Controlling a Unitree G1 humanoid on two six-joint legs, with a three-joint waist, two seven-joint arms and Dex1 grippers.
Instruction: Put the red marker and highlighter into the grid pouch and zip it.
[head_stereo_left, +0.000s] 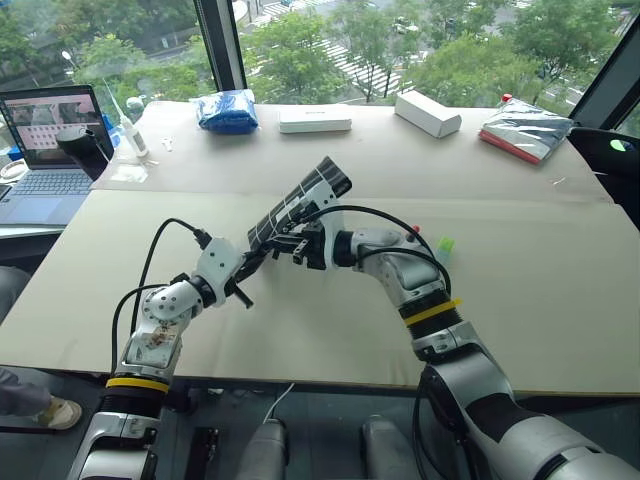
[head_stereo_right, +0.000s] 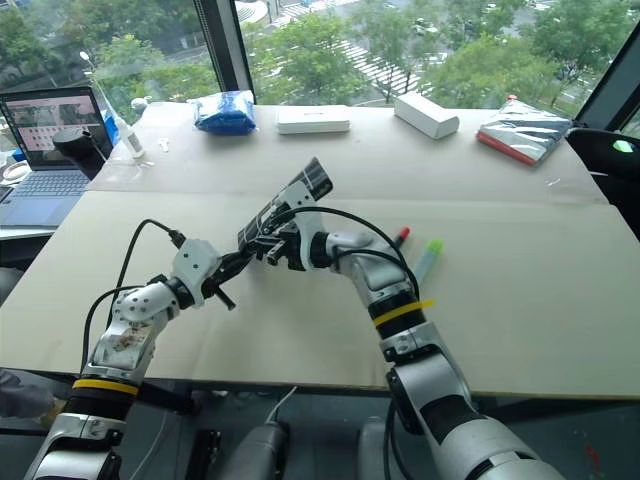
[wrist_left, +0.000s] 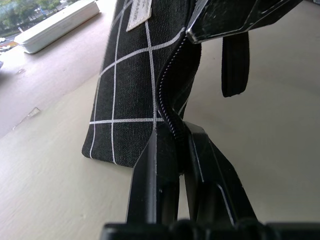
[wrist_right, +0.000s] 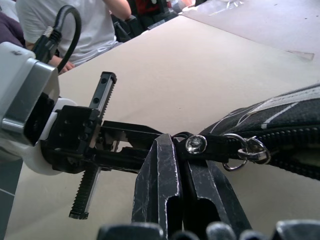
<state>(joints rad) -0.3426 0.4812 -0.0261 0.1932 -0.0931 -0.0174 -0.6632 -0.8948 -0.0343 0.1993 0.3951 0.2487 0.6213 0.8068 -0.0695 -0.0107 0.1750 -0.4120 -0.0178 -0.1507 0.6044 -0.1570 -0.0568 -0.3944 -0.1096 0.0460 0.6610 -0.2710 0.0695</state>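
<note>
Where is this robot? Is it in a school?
More likely an office or lab high in a building: a big work table, a laptop beside it, and windows looking down on trees and a street.

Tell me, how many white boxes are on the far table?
2: a flat white box beside the blue bundle, and a tilted white box near the silver packet. Others may be hidden.

grid pouch raised, both arms gripping

Head views: from above, facing forward and down over table toward windows, sharing the whole tabletop. Wrist views: very near, along the fingers, sharing pouch and each seeing the other gripper.
</note>
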